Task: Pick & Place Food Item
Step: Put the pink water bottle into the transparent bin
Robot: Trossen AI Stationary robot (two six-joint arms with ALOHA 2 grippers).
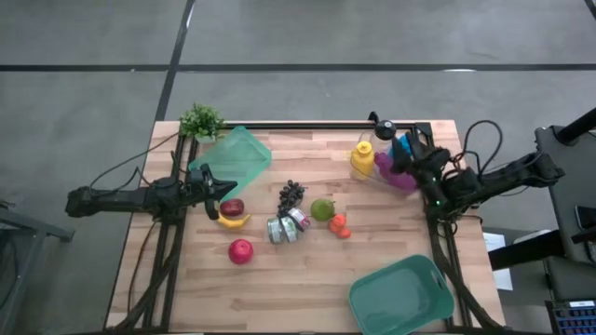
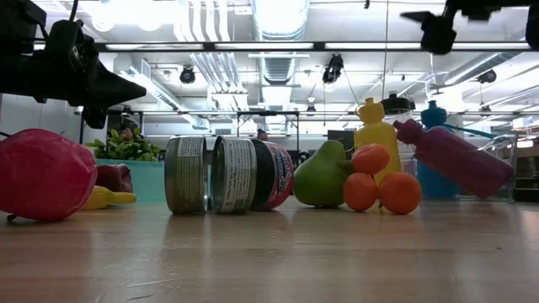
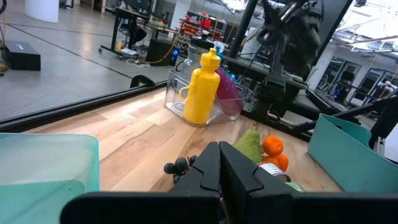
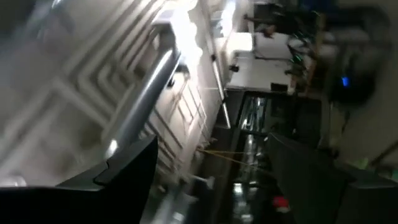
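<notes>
On the bench (image 1: 391, 251) lie two teal bins, one at upper left (image 1: 237, 156) and one at lower right (image 1: 400, 296). There are two red apples (image 1: 240, 250), one banana (image 1: 233, 221), one bunch of dark grapes (image 1: 291, 194), one green pear (image 1: 322, 209), three small oranges (image 2: 377, 188), three tins (image 1: 287, 226), three bottles in yellow (image 1: 362, 159), blue and purple, and one potted plant (image 1: 201, 121).

In the low view the red apple (image 2: 42, 174) is cut off by the left edge, and it hides most of the banana (image 2: 108, 199). The right wrist view is blurred; nothing on the table shows there.
</notes>
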